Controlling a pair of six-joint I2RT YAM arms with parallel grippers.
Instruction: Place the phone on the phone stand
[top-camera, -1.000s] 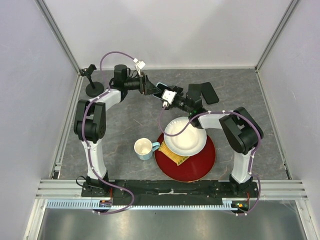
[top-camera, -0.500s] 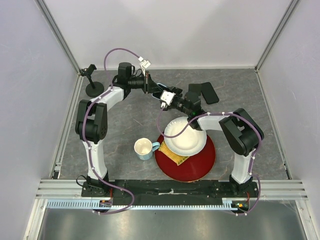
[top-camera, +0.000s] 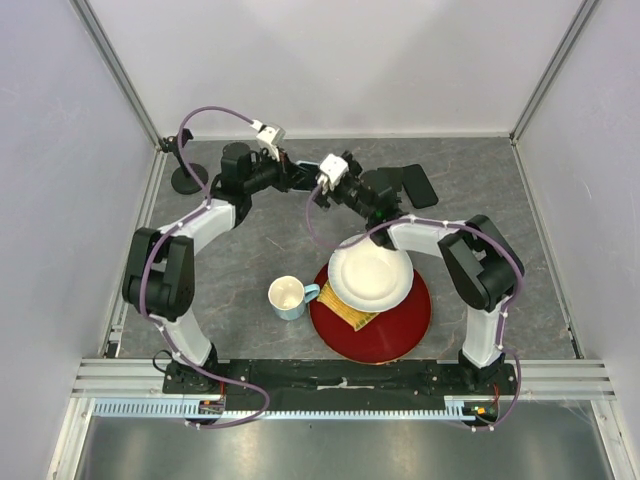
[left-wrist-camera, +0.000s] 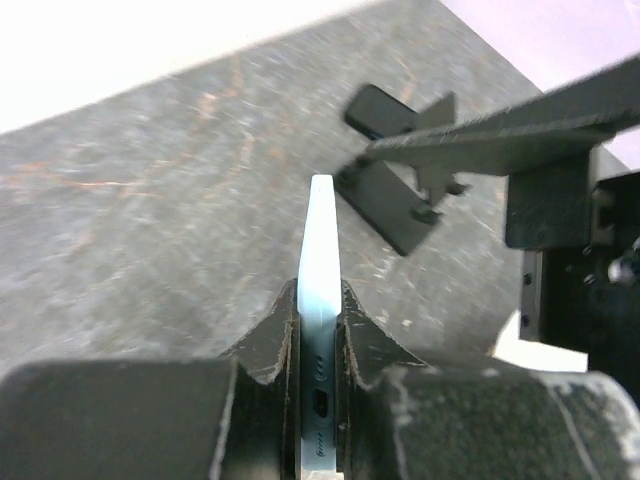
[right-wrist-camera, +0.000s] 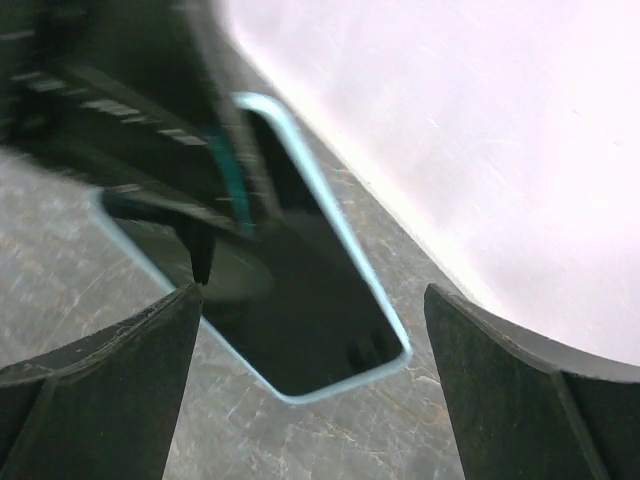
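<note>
**A:** Phone (left-wrist-camera: 318, 290): where did we have it?

**B:** Aloft, edge-on, our left gripper (left-wrist-camera: 318, 350) clamped on it. Our right gripper (right-wrist-camera: 315, 330) stood with jaws apart, holding nothing. We hadn't reached the phone stand (top-camera: 186, 180) yet.

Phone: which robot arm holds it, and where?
The jaws of the left arm pinch the phone by its two flat faces, near the charging-port end. The jaws of the right arm stand open, gripping nothing.

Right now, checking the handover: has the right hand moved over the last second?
Yes. The right hand has shifted toward the back wall, farther from the white plate, which stayed put.
</note>
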